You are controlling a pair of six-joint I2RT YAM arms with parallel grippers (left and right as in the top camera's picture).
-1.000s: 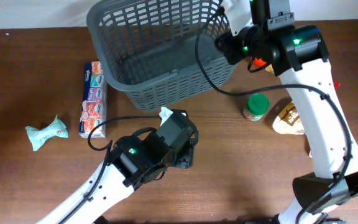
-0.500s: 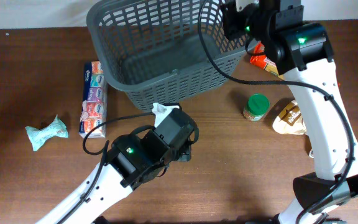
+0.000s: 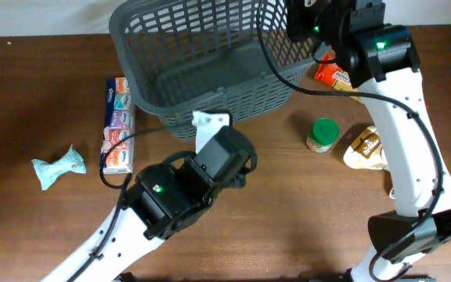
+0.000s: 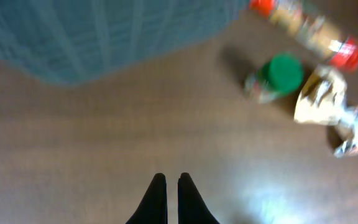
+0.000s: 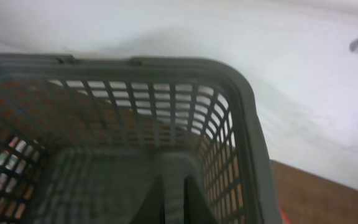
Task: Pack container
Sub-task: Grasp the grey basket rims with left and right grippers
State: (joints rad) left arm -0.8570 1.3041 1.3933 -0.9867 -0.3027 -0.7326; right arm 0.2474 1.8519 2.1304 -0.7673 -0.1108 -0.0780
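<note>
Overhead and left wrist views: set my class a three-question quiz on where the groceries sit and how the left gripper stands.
1. True or false: the tissue multipack lies inside the basket.
2. The green-lidded jar stands: A in the basket; B on the table, right of the basket; C in the left gripper.
3. In the left wrist view, is the left gripper open or shut?
Key: 1 false, it lies on the table left of the basket. 2 B. 3 shut, nothing between its fingers.

Container [image 3: 210, 102] matt grey plastic lattice; table [image 3: 312, 223] brown wood grain, slight sheen; bag [image 3: 360, 150] glossy, crinkled.
</note>
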